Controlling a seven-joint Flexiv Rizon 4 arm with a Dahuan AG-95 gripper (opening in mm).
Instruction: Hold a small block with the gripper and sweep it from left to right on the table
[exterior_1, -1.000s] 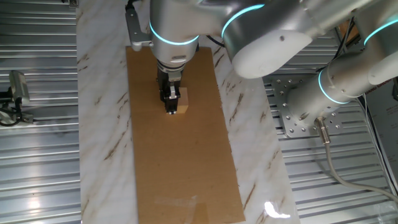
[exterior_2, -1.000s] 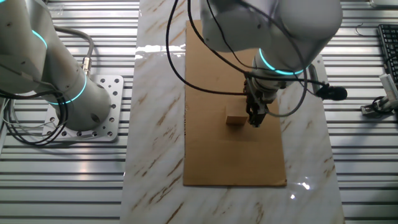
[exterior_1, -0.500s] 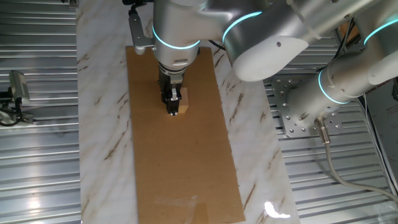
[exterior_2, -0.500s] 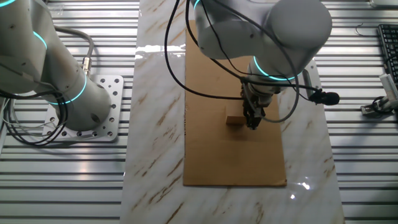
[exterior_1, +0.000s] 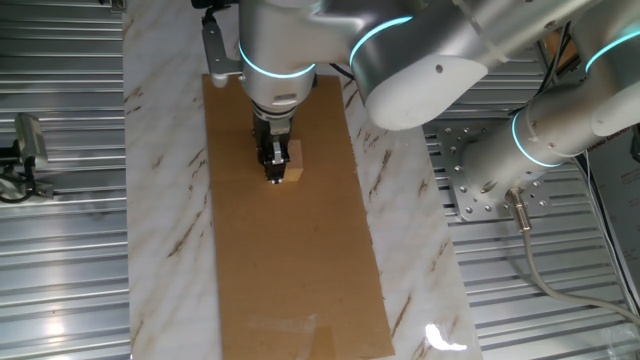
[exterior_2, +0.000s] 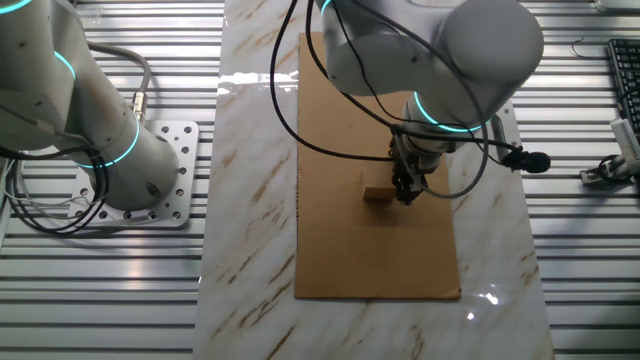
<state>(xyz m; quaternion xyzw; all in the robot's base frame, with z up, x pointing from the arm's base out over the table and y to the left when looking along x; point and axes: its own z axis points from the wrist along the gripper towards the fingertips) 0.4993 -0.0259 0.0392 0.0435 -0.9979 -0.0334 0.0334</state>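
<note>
The small block (exterior_1: 293, 161) is beside the gripper (exterior_1: 275, 175) on the brown board (exterior_1: 290, 260), unmoved since the earlier frame.

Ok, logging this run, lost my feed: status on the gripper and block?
Gripper down at the small block on the brown board. Grip unconfirmed, jaws hidden. Board bare around the block.

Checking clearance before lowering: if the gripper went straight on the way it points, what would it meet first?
The gripper points straight down beside the small block. It would likely meet the brown board first; any remaining gap is unclear.
</note>
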